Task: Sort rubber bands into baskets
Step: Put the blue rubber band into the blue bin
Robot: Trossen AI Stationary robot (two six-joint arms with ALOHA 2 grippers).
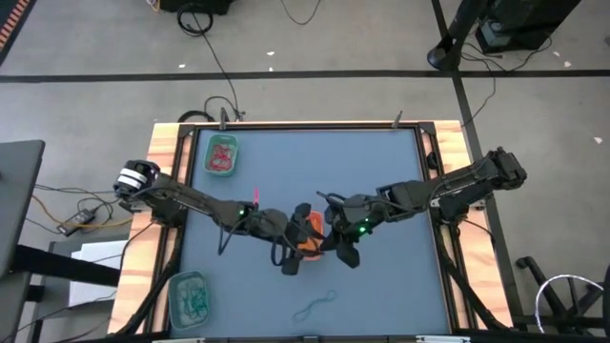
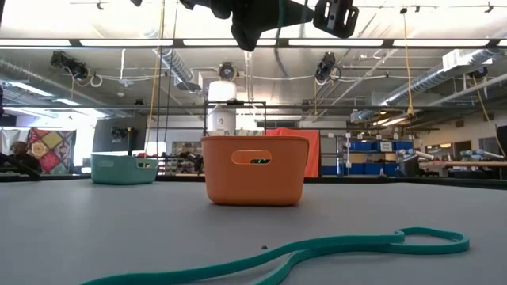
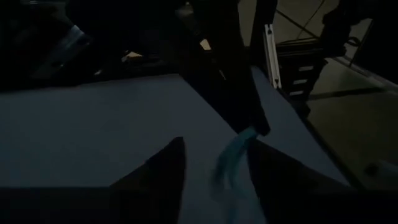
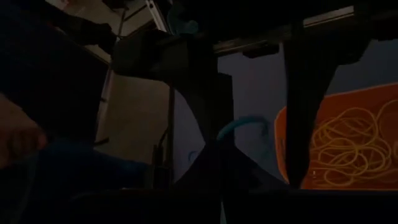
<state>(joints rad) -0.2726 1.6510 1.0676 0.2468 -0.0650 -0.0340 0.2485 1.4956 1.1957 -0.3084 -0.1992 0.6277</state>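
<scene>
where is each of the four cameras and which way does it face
High view: overhead, looking straight down; both arms meet over the orange basket.
Low view: at tabletop height, looking level past the teal rubber band; arms overhead.
Left wrist view: past the left end effector at a teal band.
Right wrist view: past the shut right end effector.
High, low and right wrist views share the orange basket.

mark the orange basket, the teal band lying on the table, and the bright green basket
orange basket (image 2: 255, 170): low view, front wall.
teal band (image 2: 333, 245): low view, mid-strand.
bright green basket (image 1: 222, 139): high view, far rim.
</scene>
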